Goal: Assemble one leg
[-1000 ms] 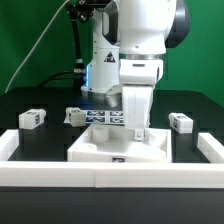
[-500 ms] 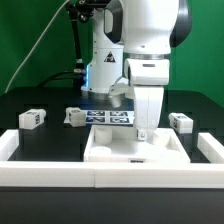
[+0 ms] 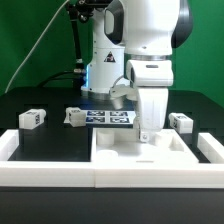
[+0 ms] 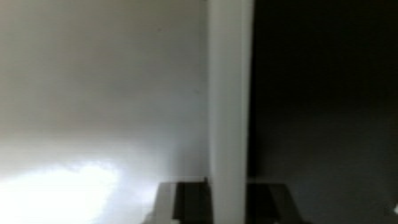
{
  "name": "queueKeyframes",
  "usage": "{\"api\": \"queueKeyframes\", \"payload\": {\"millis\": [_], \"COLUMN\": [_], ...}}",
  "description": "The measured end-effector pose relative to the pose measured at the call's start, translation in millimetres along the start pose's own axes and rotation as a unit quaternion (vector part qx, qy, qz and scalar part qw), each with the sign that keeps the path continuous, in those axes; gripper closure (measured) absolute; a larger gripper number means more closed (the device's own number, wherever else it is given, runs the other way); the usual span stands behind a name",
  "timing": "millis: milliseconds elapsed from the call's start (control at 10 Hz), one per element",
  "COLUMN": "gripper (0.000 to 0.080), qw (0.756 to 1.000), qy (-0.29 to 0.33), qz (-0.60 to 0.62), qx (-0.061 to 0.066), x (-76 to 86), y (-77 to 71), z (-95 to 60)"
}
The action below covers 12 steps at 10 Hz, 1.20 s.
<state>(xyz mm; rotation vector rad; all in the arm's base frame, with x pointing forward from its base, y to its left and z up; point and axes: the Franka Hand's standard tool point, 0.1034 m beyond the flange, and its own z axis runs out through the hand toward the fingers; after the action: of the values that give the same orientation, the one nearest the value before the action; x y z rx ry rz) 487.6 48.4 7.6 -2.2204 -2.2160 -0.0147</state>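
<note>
My gripper [image 3: 148, 136] is shut on the raised rim of the large flat white square panel [image 3: 118, 152], which lies on the black table against the front wall. In the wrist view the rim [image 4: 228, 90] runs between my two dark fingers [image 4: 183, 203], with the panel's flat face [image 4: 98, 100] on one side and dark table on the other. Three small white tagged legs lie on the table apart from the gripper: one [image 3: 32, 118] at the exterior view's left, one [image 3: 75, 115] beside the marker board, and one [image 3: 180, 122] at the right.
The marker board [image 3: 108, 117] lies behind the panel at the arm's base. A white wall [image 3: 60, 174] runs along the table's front edge, with raised ends at the left [image 3: 8, 145] and right [image 3: 212, 148].
The panel has slid toward the exterior view's right and squared up against the front wall, with my gripper still on its rim. The legs have not moved.
</note>
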Motion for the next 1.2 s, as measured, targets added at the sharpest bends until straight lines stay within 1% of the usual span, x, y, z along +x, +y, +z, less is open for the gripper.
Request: {"api": "queueKeyframes", "payload": {"millis": [100,200,500,600,700,800,900,1000,1100,1200], "gripper": [0.0741,0.0741,0.0741,0.0741,0.0741,0.0634,0.0499,0.0325,0.0325,0.0190], "qw": [1.000,1.000,1.000,1.000,1.000,1.000,1.000,1.000,1.000,1.000], "qy": [0.001,0.001,0.001,0.002,0.002,0.001,0.001,0.001,0.001,0.001], "qz": [-0.008,-0.015,-0.004,0.003,0.004,0.005,0.005,0.005,0.005,0.005], "qx": [0.002,0.011,0.022,0.022,0.022,0.022,0.022,0.022,0.022,0.022], "x": [7.0,14.6,34.8,38.6,37.4,37.0,37.0,36.9,36.8,36.8], "y": [1.0,0.4,2.8,3.3,3.0,3.1,3.0,3.0,3.0,3.0], "z": [0.1,0.2,0.2,0.2,0.6,0.6,0.7,0.7,0.8,0.8]}}
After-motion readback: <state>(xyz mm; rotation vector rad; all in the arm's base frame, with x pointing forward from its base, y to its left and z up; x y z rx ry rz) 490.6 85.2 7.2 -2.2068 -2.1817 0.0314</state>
